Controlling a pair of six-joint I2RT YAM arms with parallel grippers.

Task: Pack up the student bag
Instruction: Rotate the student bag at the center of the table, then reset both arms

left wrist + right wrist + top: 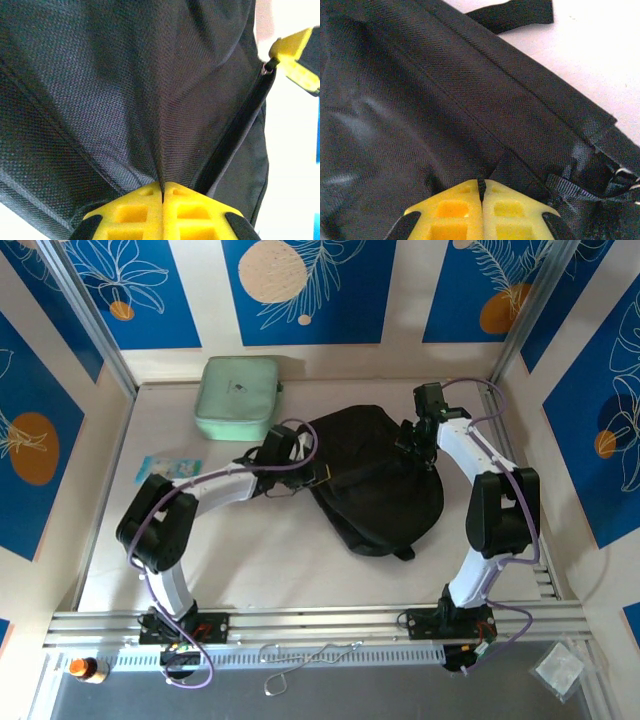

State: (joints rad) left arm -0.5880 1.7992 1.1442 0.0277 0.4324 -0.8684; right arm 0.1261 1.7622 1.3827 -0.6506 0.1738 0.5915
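The student bag (375, 480), a large black fabric backpack, lies in the middle of the table. My left gripper (308, 472) meets its left edge, and in the left wrist view this gripper (162, 186) is shut on a pinched fold of the bag's cloth (125, 100). A zip line (235, 130) runs up to a yellow finger (292, 50) of the other arm. My right gripper (410, 440) sits at the bag's upper right. In the right wrist view it (481, 182) is shut on a bit of black fabric beside a seam (485, 80).
A pale mint green zip case (238, 397) lies at the back left, and a small blue packet (168, 467) lies left of the arms. A loose strap end (515, 15) and a buckle (625, 175) lie by the right gripper. Metal rails (320, 622) edge the table's front.
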